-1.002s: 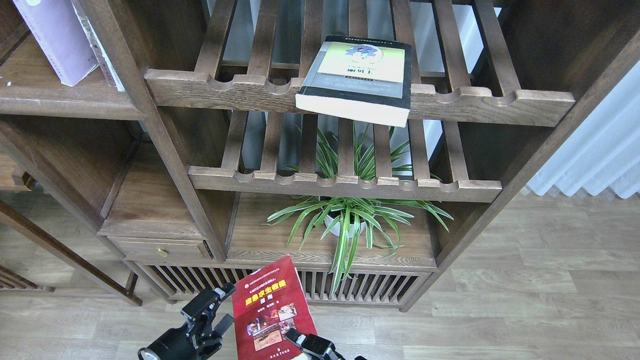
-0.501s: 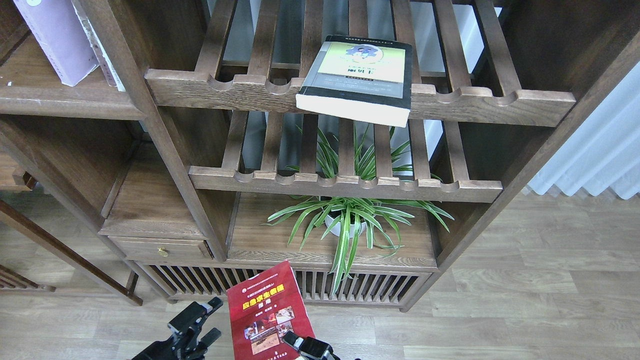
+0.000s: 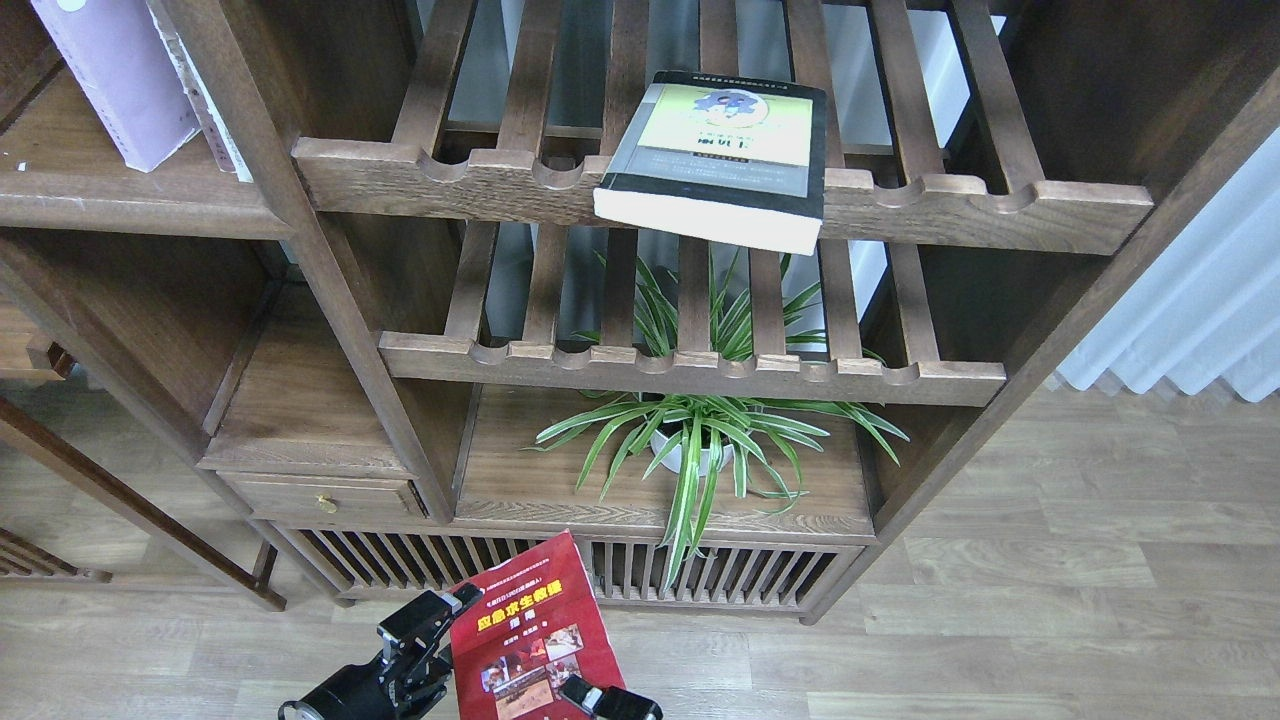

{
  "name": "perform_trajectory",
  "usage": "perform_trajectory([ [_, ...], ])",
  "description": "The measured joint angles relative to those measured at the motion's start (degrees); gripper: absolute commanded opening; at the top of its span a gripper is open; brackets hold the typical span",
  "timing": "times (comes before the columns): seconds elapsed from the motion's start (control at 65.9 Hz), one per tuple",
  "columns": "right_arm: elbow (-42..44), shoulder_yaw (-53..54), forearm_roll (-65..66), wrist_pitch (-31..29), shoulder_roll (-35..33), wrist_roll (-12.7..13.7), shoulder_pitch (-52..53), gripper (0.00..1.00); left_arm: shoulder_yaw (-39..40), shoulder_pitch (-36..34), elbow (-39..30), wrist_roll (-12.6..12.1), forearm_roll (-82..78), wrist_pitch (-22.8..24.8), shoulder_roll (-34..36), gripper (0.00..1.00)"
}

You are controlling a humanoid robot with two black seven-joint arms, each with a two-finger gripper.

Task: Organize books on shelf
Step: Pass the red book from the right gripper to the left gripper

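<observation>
The red book (image 3: 530,635) with a yellow title is held upright low in the head view, in front of the cabinet base. My right gripper (image 3: 598,700) is shut on its lower right edge. My left gripper (image 3: 432,640) is open, right at the book's left edge; I cannot tell if it touches. The pale lavender book (image 3: 110,80) stands on the solid dark-brown shelf (image 3: 130,205) at top left. The thick yellow-green-and-grey book (image 3: 722,150) lies flat on the upper slatted rack, overhanging its front rail.
A thin white book (image 3: 205,120) leans beside the lavender one. A lower slatted rack (image 3: 690,375) sits above a potted spider plant (image 3: 700,440). A small drawer (image 3: 320,495) is at lower left. A white curtain (image 3: 1190,300) hangs at the right above the wood floor.
The red book sank a little lower in the view. My left gripper dropped away, then came back up and right to the book's left edge.
</observation>
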State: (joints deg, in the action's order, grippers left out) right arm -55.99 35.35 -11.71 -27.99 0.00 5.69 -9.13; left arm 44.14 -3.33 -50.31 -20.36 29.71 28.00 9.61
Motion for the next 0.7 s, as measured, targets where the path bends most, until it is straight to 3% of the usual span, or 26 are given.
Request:
perform_trajectory([
  [0.258,0.0,-0.17,0.05,0.0,0.0,0.17,-0.13,0.05,-1.57,-1.78,0.21,-0.29,-0.09,0.0,-0.28,0.58],
  [0.395,0.0,-0.18,0.08,0.0,0.0,0.18,-0.12,0.05,-2.25,-2.0,0.29,-0.44,-0.1,0.0,-0.32,0.48],
  [0.471,0.0,-0.18,0.1,0.0,0.0,0.18,-0.11,0.05,-2.59,-2.02,0.44,-0.53,-0.1,0.0,-0.33,0.35],
  [0.698,0.0,-0.02,0.14,0.0,0.0,0.25,-0.09,0.06,-2.79,-2.04,0.63,-0.62,0.04,0.0,-0.06,0.2],
])
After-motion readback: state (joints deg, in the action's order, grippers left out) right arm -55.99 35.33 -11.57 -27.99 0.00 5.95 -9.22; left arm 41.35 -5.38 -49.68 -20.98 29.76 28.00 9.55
